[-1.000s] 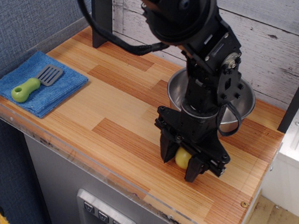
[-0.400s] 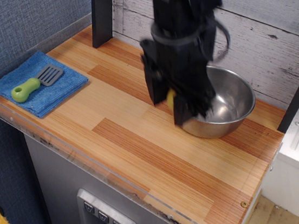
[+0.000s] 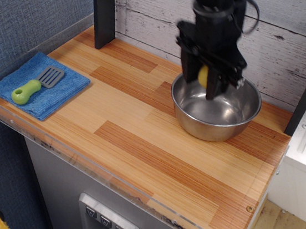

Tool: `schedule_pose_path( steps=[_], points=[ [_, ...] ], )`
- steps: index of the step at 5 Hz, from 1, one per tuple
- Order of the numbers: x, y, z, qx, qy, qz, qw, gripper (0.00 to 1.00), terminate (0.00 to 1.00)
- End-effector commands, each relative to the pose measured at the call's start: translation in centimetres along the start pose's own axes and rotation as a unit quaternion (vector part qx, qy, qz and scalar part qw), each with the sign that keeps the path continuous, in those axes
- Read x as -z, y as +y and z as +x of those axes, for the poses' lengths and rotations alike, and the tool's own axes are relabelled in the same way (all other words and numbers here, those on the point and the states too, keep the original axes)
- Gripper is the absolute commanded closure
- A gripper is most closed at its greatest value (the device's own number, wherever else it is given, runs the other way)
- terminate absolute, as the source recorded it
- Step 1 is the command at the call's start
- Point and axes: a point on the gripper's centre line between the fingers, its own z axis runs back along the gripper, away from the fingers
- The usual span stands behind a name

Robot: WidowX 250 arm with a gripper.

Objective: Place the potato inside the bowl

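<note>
Far to the left of the claw and lower, a green-handled spatula (image 3: pixel 34 87) lies on a blue cloth (image 3: pixel 41 84). The claw (image 3: pixel 201 81) pinches the potato (image 3: pixel 203 75) between its fingers – hanging above the left part of the steel bowl (image 3: pixel 216 108), which sits just below and right of it on the wooden counter (image 3: pixel 138 140)

Single cam, high up front-right, angled down across tabletop (image 3: pixel 138 146) toward plank back wall (image 3: pixel 285 36), medium distance, whole surface visible.
</note>
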Motion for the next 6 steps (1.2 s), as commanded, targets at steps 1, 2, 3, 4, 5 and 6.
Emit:
schedule_pose_path(
  steps=[1,2,3,4,5,6],
  points=[
    [2.8,0.5,-0.3,0.009,0.035,-0.002,0.9993,1.0,0.0],
    [3.5,0.2,-0.8,0.012,0.049,0.003,0.9987,1.0,0.0],
    [4.3,-0.1,-1.5,0.005,0.077,0.0,0.997,1.0,0.0],
    [4.5,-0.2,-1.8,0.009,0.086,-0.003,0.9963,0.0,0.0],
    [3.0,-0.1,-1.9,0.01,0.066,0.008,0.9977,0.0,0.0],
    [0.9,0.6,-2.0,0.0,0.032,0.017,0.9993,0.0,0.0]
  ],
)
